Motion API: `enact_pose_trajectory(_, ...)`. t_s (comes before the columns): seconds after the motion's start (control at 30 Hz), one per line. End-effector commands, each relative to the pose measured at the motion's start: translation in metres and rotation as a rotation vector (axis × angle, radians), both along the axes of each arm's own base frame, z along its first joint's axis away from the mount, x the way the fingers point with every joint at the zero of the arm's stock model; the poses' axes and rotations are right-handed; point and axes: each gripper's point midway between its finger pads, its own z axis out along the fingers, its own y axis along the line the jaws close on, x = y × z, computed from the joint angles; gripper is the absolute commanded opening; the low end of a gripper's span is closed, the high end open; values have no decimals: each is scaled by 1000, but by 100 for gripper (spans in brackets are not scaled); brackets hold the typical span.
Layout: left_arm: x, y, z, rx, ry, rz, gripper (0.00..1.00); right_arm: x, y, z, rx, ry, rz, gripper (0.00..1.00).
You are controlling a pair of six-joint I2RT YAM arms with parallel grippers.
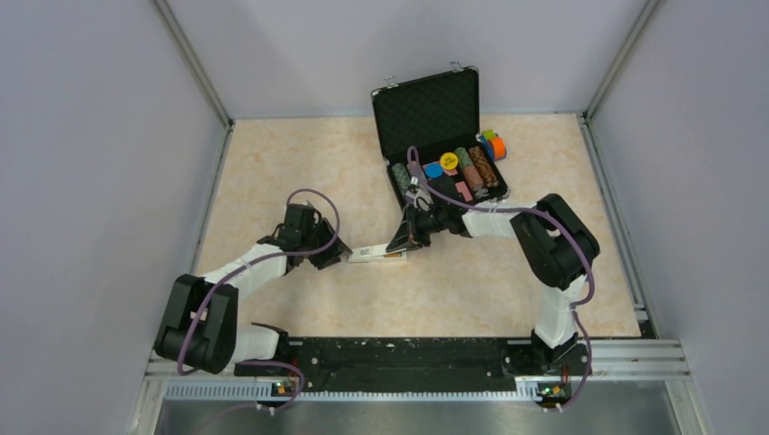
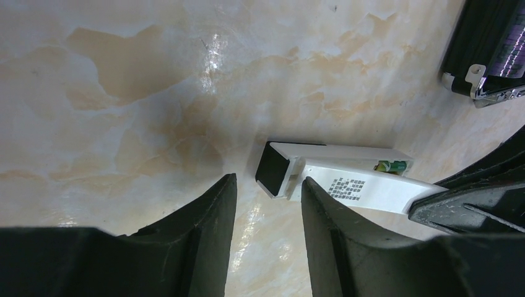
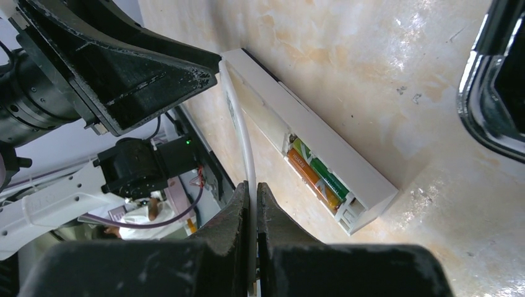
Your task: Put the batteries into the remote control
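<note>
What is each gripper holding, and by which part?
The right fingers pinch the white battery cover at its free end; the left gripper holds nothing.

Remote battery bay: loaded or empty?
Loaded: two batteries, orange and green, lie side by side in the open bay of the remote.

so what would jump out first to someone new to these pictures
The white remote control lies mid-table, uncovered, with orange and green batteries side by side inside. The right gripper pinches a thin white cover close by it. Toward the table's back stands an open black case of coloured chips.
</note>
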Motion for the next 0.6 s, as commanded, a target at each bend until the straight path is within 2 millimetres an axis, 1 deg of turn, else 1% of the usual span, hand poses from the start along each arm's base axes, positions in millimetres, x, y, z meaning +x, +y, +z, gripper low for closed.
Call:
enact_pose_trajectory(0.0, 19, -2, 15, -1, -77, -13, 48, 14, -10, -24, -95, -11, -52, 0)
enact_pose_trajectory(0.2, 19, -3, 13, 7, -72, -26, 48, 12, -9, -27, -105, -17, -43, 0)
enact_pose_trajectory(0.3, 18, -3, 11, 9, -65, -35, 48, 8, -9, -29, -125, -16, -28, 0)
enact_pose_trajectory(0.57, 13, -2, 3, 21, -36, -50, 48, 5, -5, -31, -158, -36, -12, 0)
